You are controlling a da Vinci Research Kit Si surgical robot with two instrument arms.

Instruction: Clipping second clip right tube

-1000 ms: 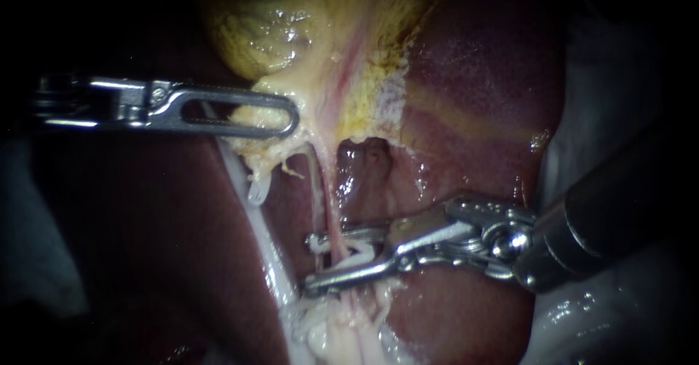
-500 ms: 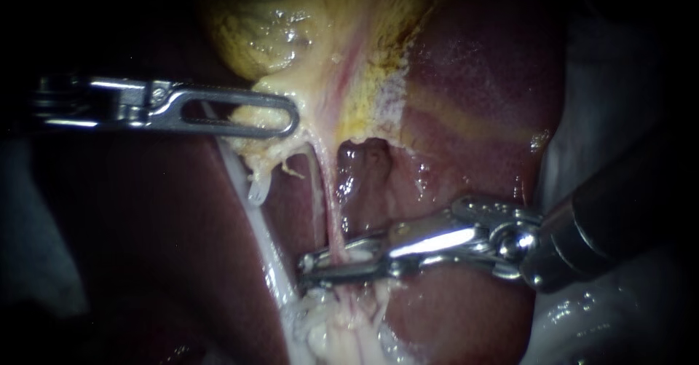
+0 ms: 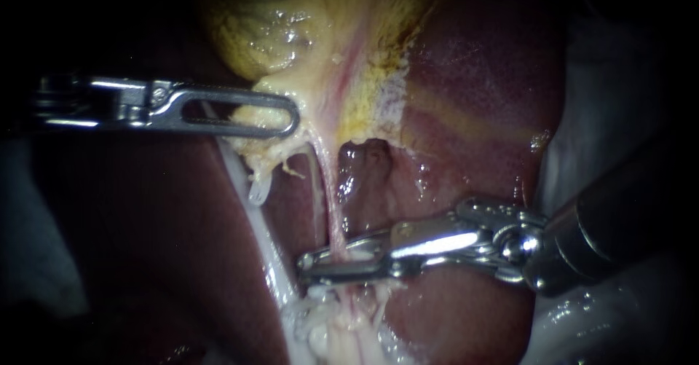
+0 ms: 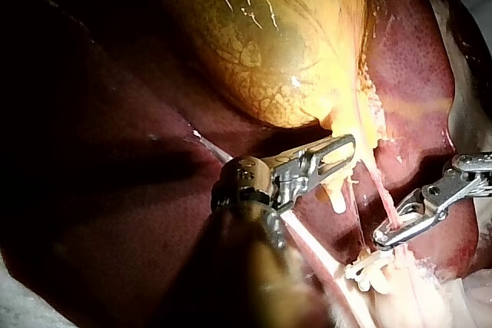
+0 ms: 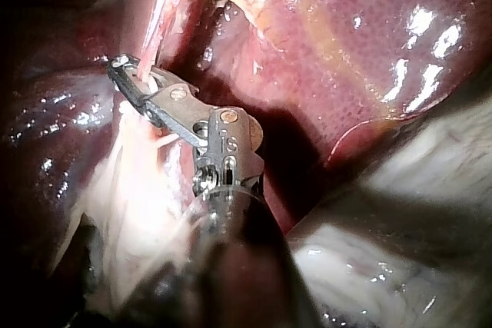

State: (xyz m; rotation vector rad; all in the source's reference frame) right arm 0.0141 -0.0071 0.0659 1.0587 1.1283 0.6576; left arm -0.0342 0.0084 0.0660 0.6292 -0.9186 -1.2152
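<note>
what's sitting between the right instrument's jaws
The thin pink right tube. The right instrument has its jaws shut on it, one from each side. The endoscope view shows this plainly, and the left wrist view agrees.

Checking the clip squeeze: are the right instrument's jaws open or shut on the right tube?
Shut on it: the endoscope view shows the right instrument with jaws close together, the right tube pinched between them.

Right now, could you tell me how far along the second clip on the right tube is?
Done: my left instrument grips the gallbladder, holding the right tube taut. In hand: my right instrument has its jaws shut on that tube. To do: open and withdraw; the clip is hidden between them.
</note>
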